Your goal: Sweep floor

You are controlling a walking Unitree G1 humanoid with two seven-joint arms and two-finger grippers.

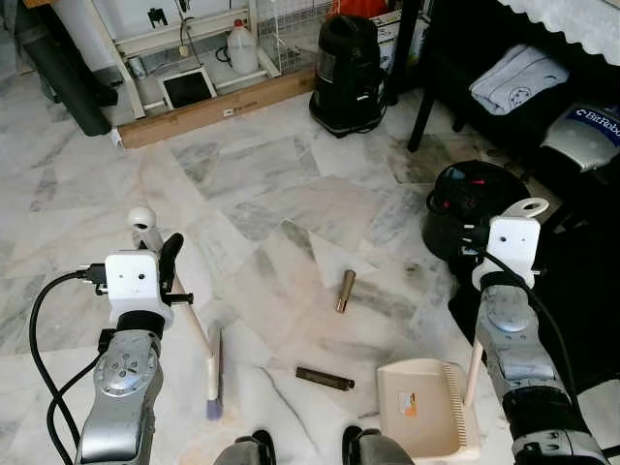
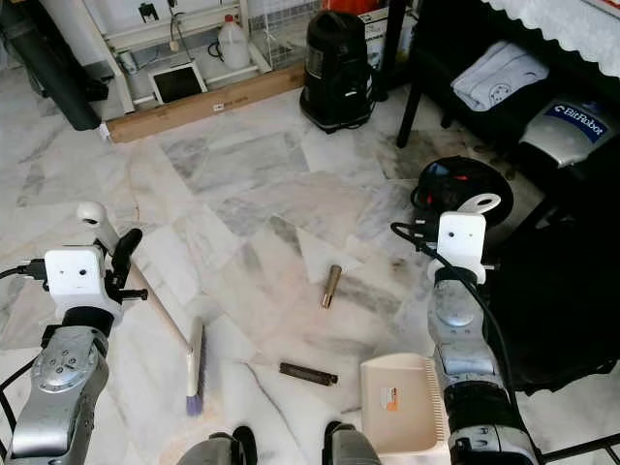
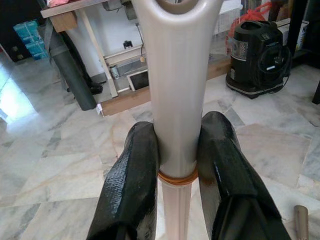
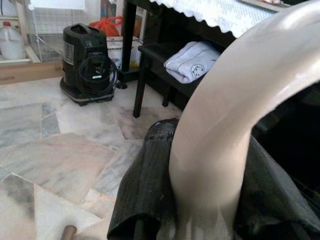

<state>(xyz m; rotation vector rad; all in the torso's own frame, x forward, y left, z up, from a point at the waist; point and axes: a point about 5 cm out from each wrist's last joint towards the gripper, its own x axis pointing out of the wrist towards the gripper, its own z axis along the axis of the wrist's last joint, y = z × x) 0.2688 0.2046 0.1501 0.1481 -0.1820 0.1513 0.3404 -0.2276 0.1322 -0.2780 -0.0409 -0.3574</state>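
Down at the lower left of the head view, my left gripper (image 3: 176, 165) clamps the cream plastic broom handle (image 1: 184, 305), a slim pole with a rounded loop at its top end. The two black fingers (image 3: 131, 185) press its sides just above an orange ring, the loop rising beyond them. From there the handle slants toward lower centre, ending in a flat brush head with pale lilac bristles (image 1: 214, 376) resting on the white-and-grey marble floor (image 1: 262, 184).

At the lower right, my right gripper (image 4: 200, 200) is closed round the curved cream handle of the beige plastic dustpan (image 1: 421, 407). That handle fills the gap between the fingers, bending over them in a thick arc. The pan sits flat on the floor at bottom centre-right, its comb-toothed edge on the right side and a small orange label on its tray.

Between brush and pan lies a dark brown stick-like piece (image 1: 325, 378), flat on the marble. A short brass-coloured tube (image 1: 345, 291) lies further up, near the frame's middle, well apart from both tools.

Toward the top centre stands a black canister vacuum cleaner (image 1: 347, 73). A long cardboard box (image 1: 218, 108) runs along the upper left, with a white plastic jug (image 1: 241, 48) behind it.
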